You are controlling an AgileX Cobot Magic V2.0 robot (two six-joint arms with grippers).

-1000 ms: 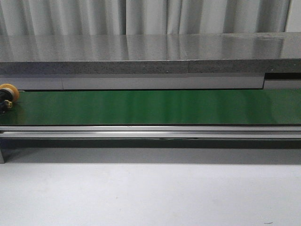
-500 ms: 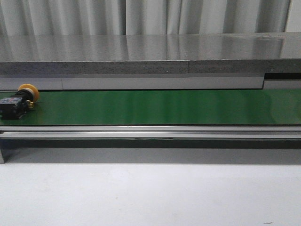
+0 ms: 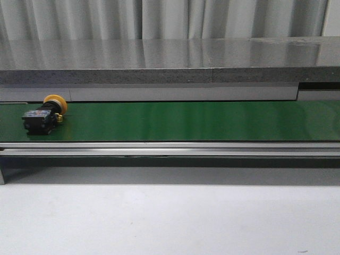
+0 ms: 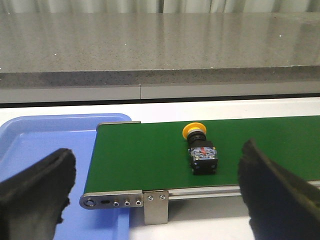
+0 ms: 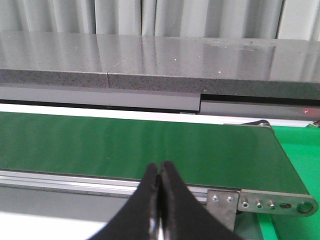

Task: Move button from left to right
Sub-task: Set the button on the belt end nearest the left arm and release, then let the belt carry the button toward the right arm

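The button (image 3: 43, 116), yellow-orange cap and black boxy body, lies on its side on the green conveyor belt (image 3: 186, 121) near its left end. It also shows in the left wrist view (image 4: 200, 150), cap pointing away, red and blue marks on its body. My left gripper (image 4: 157, 192) is wide open and empty, its black fingers (image 4: 37, 187) standing on this side of the belt, apart from the button. My right gripper (image 5: 160, 172) is shut and empty, in front of the belt's right end. Neither gripper shows in the front view.
A blue tray (image 4: 40, 150) sits beyond the belt's left end. A green surface (image 5: 300, 140) lies past the belt's right end. The metal belt frame (image 3: 170, 149) runs along the front. A grey stone counter (image 3: 170, 64) stands behind the belt.
The button has travelled to the right along the belt, from the frame's left edge to a little way in. No gripper has touched it.
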